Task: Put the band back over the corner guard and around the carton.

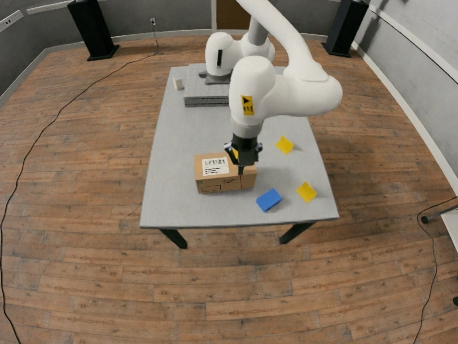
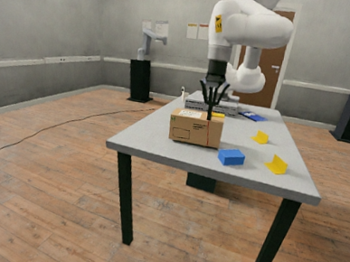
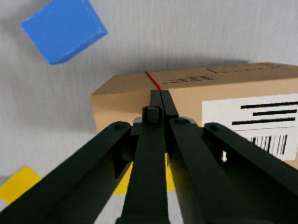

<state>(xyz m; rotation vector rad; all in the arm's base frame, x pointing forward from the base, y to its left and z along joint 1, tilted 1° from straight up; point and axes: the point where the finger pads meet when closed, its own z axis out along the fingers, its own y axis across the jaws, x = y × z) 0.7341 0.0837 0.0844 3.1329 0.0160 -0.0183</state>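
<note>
The brown carton [image 1: 225, 173] with a white label sits flat on the grey table; it also shows in the exterior view [image 2: 195, 130] and the wrist view [image 3: 225, 100]. A thin red band [image 1: 241, 181] runs down its right end, seen in the exterior view [image 2: 208, 133] and the wrist view [image 3: 153, 80]. A yellow corner guard [image 2: 217, 114] sits on the carton's far top edge, partly hidden by the fingers in the wrist view [image 3: 122, 185]. My gripper [image 1: 240, 169] [image 2: 208, 116] points straight down on the carton top, shut on the band at the top edge [image 3: 162, 95].
A blue block [image 1: 269, 199] lies right of the carton near the front edge. Two loose yellow guards [image 1: 284, 145] [image 1: 306, 192] lie further right. A grey slab [image 1: 207, 90] and a small white box [image 1: 178, 83] stand at the back by the arm's base.
</note>
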